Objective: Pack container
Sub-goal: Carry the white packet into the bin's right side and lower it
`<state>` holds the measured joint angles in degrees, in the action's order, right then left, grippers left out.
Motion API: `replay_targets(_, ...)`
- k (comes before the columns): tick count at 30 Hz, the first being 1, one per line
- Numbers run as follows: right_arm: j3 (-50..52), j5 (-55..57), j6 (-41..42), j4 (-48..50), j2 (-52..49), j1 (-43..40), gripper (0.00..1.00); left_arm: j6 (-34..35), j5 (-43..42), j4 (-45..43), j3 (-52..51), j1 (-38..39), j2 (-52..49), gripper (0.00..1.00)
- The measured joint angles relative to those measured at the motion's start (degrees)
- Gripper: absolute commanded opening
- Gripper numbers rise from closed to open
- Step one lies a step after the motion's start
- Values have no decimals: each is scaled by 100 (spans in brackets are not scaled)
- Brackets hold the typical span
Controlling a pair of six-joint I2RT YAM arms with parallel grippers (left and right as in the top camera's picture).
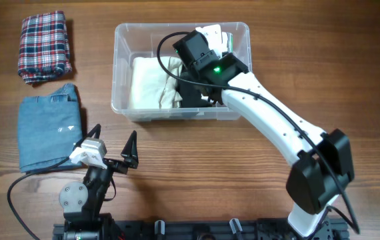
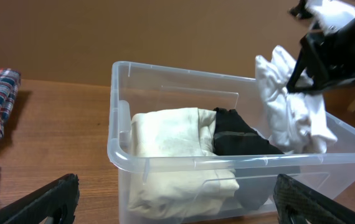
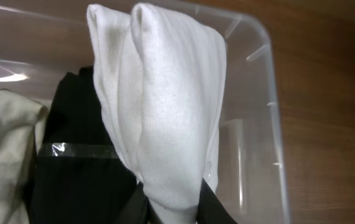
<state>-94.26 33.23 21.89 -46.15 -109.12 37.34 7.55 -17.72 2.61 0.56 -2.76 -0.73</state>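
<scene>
Well to the left of the container point(image 1: 119, 67), a folded plaid cloth point(image 1: 43, 45) and a folded denim piece point(image 1: 49, 125) lie on the table, probably waiting their turn to be packed. In front of the container's left corner, the left gripper point(image 1: 112, 143) hangs idle with its fingers spread wide and nothing between them, facing the tub.

The container sits at the far middle of the table. Inside it, a cream garment point(image 1: 150, 80) fills the left end and a black garment point(image 2: 236, 134) lies beside it in the middle. This leaves room at the right end.

Over that right end, the right gripper point(image 3: 172, 213) pinches a folded white garment point(image 3: 165, 124) by its upper part. The fold stays together, seemingly so the garment can go into the free space.
</scene>
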Motion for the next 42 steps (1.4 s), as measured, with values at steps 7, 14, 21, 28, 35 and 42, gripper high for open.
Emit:
replay_targets(7,0,0,212,-116,-476,-101,8,0,0,0,0,0,0,100)
replay_targets(14,0,2,557,-114,-669,-129,9,0,0,0,0,0,0,100)
replay_targets(21,0,0,713,348,-697,-278,41,0,2,0,0,0,0,100)
replay_targets(28,-2,-48,391,977,-697,-424,84,0,0,0,0,0,0,100)
replay_targets(35,-2,-214,-26,1497,-697,-435,38,0,0,0,0,0,0,100)
replay_targets(42,-2,-1687,144,1663,-774,-706,22,0,2,0,0,0,0,100)
